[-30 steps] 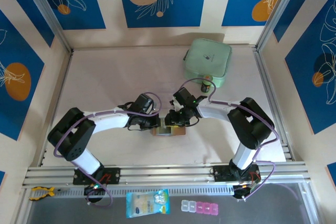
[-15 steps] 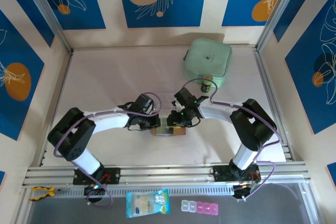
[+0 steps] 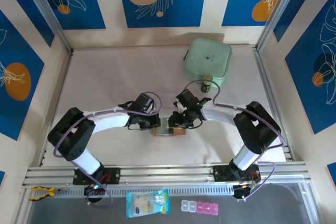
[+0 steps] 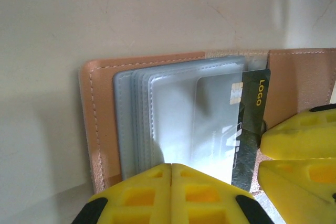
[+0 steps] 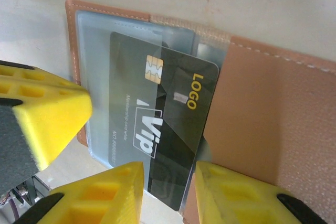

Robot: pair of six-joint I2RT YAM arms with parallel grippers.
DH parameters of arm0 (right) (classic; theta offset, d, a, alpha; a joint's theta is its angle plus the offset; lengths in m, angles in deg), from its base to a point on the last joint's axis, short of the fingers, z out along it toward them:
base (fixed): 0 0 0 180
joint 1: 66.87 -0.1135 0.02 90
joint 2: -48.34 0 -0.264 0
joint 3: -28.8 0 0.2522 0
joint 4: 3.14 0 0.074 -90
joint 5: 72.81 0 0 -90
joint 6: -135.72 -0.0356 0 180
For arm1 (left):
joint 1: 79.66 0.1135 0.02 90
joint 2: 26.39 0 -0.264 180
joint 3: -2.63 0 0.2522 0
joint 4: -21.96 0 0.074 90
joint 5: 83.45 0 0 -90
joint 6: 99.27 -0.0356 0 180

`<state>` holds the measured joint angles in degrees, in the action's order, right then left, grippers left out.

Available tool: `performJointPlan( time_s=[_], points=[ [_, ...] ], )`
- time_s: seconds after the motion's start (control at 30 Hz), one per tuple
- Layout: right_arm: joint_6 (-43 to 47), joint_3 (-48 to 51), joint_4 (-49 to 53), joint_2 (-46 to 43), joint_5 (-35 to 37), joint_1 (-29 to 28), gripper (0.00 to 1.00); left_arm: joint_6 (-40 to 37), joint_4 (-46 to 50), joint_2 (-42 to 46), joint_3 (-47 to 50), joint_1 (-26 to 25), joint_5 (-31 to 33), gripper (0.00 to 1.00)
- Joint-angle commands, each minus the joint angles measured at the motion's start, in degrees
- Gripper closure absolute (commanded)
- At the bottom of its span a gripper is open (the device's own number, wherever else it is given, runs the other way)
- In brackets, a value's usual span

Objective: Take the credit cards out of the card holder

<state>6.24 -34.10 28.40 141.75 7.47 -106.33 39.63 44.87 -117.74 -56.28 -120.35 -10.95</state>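
Left gripper [image 4: 171, 174] clenched, pinning the sleeves of the open card holder [image 4: 97, 124]; right gripper [image 5: 169, 184], its arm pulled slightly back, straddles the dark credit card [image 5: 157, 124], now half out of that holder, grip unclear

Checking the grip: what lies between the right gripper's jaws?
The dark card's lower corner, sticking out of the open holder; the right wrist view shows it.
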Motion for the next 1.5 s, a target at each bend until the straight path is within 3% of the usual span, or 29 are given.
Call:
performJointPlan(
  time_s=[0.0,1.47],
  points=[
    [-1.0,1.6,-1.5,-2.3,-2.1,0.8,0.68,-1.8,1.9,1.2,-2.3,-0.5,-0.6,0.97],
    [-4.7,8.9,-19.6,5.0,-15.7,7.3,0.80,-2.5,2.4,-4.4,-1.5,-1.9,1.0,0.99]
  ],
)
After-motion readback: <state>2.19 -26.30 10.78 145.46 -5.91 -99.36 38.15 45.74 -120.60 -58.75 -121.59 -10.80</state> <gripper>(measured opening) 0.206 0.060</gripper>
